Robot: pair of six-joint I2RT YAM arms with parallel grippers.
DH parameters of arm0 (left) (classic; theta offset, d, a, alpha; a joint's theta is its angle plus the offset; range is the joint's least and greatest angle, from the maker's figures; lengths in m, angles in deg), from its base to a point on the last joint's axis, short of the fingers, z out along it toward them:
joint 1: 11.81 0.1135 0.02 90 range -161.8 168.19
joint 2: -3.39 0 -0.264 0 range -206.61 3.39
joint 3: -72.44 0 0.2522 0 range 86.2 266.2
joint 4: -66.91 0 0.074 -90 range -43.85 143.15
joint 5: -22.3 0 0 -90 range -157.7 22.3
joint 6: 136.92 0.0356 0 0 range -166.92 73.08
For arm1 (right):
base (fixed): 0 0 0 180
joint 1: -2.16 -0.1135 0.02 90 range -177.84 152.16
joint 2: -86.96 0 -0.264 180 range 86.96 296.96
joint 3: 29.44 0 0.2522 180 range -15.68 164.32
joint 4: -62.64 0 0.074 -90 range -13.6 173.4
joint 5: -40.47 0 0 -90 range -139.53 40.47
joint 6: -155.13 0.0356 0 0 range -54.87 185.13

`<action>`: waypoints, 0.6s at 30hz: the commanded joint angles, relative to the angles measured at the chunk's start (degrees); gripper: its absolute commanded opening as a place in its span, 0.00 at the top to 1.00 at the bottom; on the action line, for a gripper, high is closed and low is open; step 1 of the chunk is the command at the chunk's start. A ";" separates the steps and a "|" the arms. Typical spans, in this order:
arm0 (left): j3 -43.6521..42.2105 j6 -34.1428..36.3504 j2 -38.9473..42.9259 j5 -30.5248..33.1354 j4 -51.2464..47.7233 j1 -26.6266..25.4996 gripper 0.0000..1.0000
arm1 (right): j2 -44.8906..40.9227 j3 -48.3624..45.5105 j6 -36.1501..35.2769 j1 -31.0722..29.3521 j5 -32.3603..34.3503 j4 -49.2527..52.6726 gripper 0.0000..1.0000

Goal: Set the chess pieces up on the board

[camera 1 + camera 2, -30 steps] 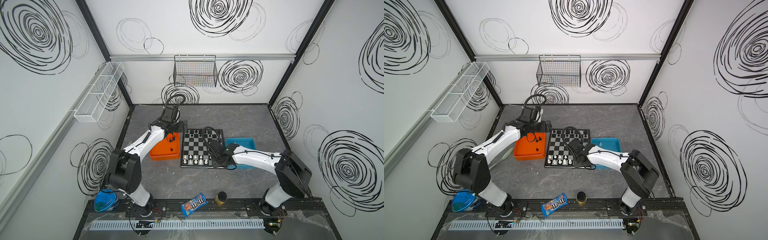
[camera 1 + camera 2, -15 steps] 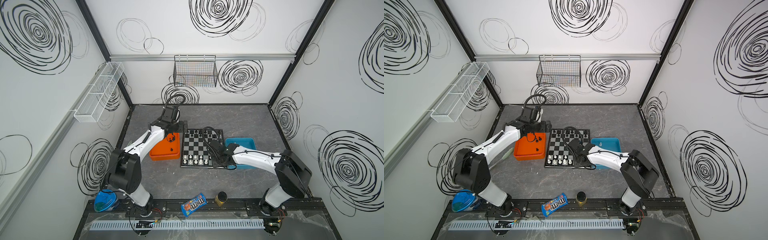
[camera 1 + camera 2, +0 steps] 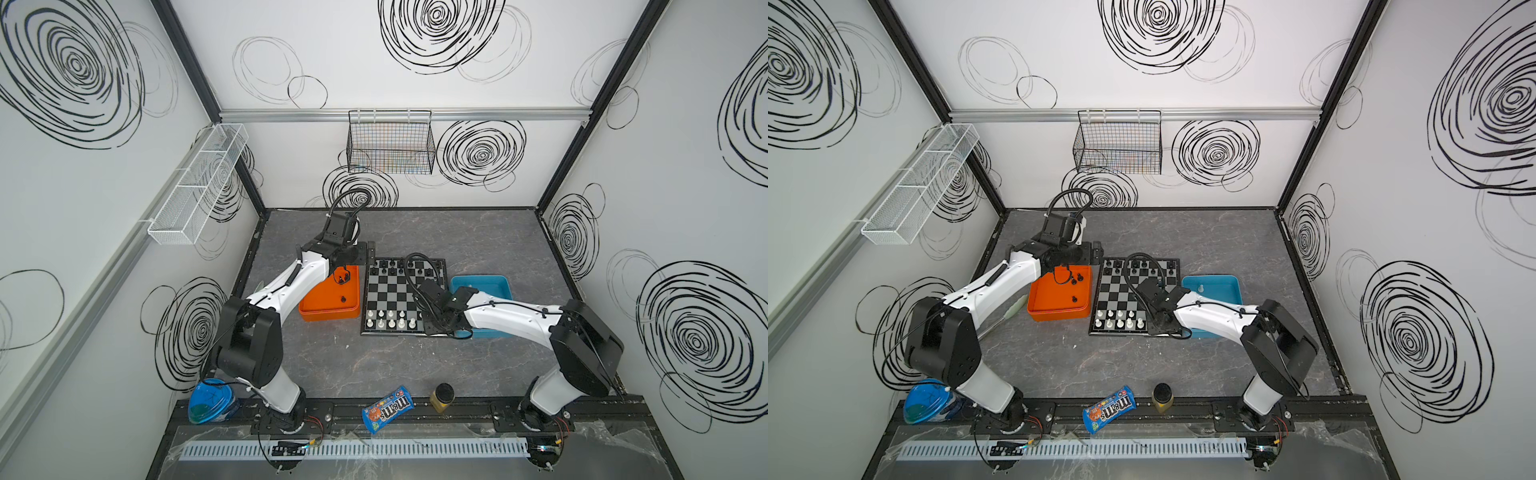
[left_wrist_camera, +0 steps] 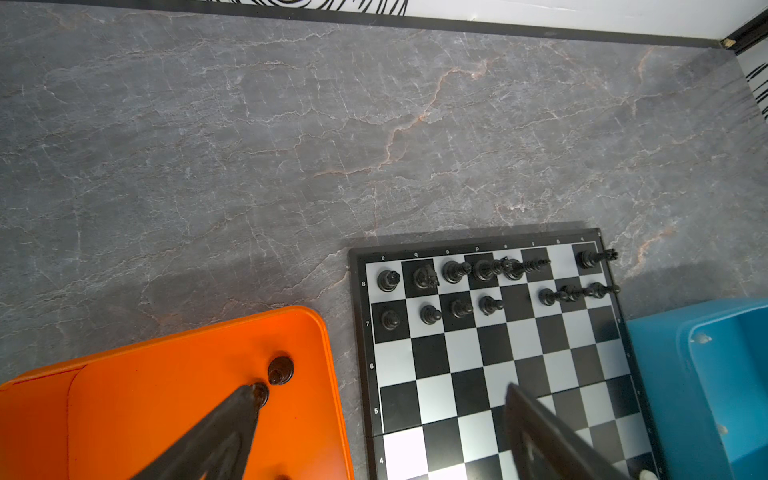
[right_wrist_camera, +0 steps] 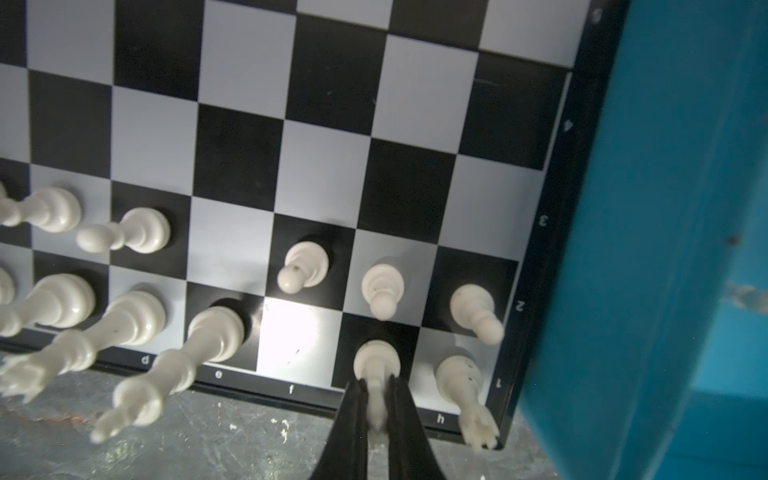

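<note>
Gripping a white piece (image 5: pixel 376 359) standing on the board (image 5: pixel 237 145), the right pincer (image 5: pixel 376 380) is narrow; the left pincer (image 4: pixel 381 388) gapes wide.

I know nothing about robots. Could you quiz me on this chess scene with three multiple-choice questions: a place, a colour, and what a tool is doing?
1. In both top views, where does the blue tray lie relative to the board?
A. left of it
B. right of it
C. on it

2. What colour is the tray holding loose black pieces?
A. orange
B. green
C. white

3. The right tool is:
A. wide open
B. shut on a white piece
C. shut on nothing

Answers:
1. B, it sits by the board's right edge.
2. A, they lie in the orange tray.
3. B, its tips pinch the piece.
</note>
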 commanded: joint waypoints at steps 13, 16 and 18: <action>0.79 -0.16 -0.70 0.11 0.31 -0.28 0.04 | 0.54 0.78 0.17 -0.38 1.34 1.59 0.90; 0.79 -0.10 -0.70 0.06 0.31 -0.23 0.04 | 0.46 0.77 0.10 -0.32 1.25 1.84 0.90; 0.79 -0.13 -0.69 0.06 0.33 -0.30 0.04 | 0.41 0.64 0.18 -0.37 1.14 1.90 0.90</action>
